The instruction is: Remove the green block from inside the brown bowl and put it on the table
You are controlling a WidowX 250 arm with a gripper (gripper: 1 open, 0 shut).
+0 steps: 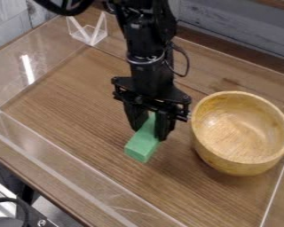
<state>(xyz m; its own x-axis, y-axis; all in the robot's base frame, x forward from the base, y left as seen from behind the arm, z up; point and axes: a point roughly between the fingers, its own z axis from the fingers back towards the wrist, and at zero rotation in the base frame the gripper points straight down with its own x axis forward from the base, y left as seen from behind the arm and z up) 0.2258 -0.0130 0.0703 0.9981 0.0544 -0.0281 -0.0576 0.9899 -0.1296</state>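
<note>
My tool (153, 110) is clenched on the block (142, 144), just to the left of the bowl (240, 133) as the camera sees it. The block is green, long and flat-sided, and it is outside the bowl. Its upper end is between the fingertips and partly hidden by them; its lower end points down and a little left, away from the bowl, toward the near side of the worktop (61, 115). I cannot tell whether that lower end touches the wood or hangs just above it.

My black arm (148, 40) comes down from the top of the view, beyond the bowl and to its left, with a thin cable looping on the side nearer the bowl. The bowl is upright on the worktop, light tan, round and thick-rimmed; I find nothing in it. The worktop shows brown grain with darker streaks running past the bowl. Far to the left of the bowl and behind it, a small clear wire-like holder (88, 28) is by the far edge. Well apart from the bowl, at the near left corner, dark cables (14, 208) show.
</note>
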